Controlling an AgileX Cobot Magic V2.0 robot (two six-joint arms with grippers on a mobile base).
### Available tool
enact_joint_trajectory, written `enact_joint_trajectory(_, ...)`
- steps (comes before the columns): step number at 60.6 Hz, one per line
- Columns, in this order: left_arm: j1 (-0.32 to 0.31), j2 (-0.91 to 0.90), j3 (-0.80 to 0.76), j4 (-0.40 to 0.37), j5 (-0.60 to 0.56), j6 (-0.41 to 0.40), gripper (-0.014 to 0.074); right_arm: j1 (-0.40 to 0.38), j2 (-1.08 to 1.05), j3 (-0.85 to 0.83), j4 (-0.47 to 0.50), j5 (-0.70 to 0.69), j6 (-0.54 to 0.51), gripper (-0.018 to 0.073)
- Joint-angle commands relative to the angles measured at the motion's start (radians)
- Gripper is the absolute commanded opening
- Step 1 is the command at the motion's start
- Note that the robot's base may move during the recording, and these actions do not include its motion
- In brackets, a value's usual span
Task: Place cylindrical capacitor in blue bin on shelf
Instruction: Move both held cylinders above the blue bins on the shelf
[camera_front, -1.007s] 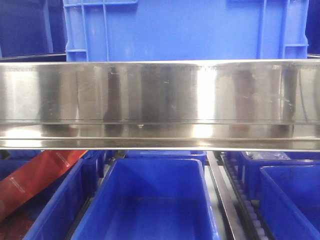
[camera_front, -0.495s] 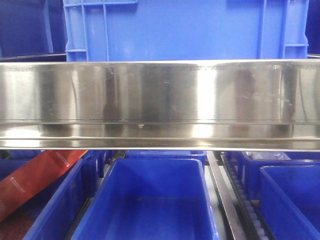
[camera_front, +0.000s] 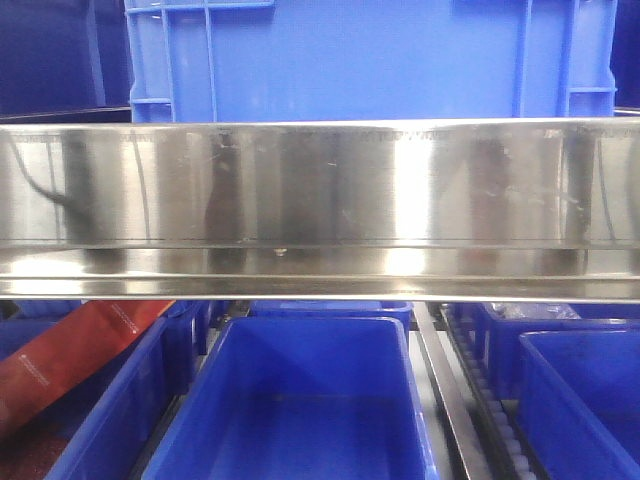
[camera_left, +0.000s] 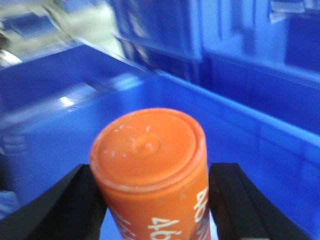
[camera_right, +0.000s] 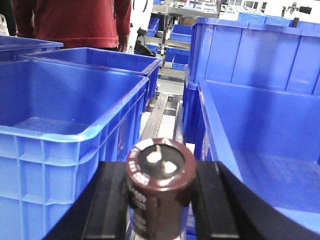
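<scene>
The right claw is grasping the capacitor, in the carrying step; next it is probably needing to go over the bin at its right. The left claw is grasping an orange cylinder.

Shelf of steel, blue crate on top, blue bin beneath

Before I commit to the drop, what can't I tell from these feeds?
Front view: broad brushed-steel shelf rail hides the base of the upper blue bin; neither arm shows.
Left wrist: orange cylinder, lower print cut by the bottom edge; background blurred.
Right wrist: dark brown cylindrical capacitor, base cut off, side print too small to read.
</scene>
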Motion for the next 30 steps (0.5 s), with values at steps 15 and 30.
enact_joint_trajectory(15,-0.026,0.203,-0.039,-0.013,-0.006,0.004,-0.0109,0.0,-0.001,-0.008,-0.006,-0.033,0.0,-0.0162)
enact_joint_trajectory(30,-0.026,0.219,-0.039,-0.013,-0.013,0.004,0.0221,0.0,-0.001,-0.008,-0.006,-0.035,0.0,-0.0162)
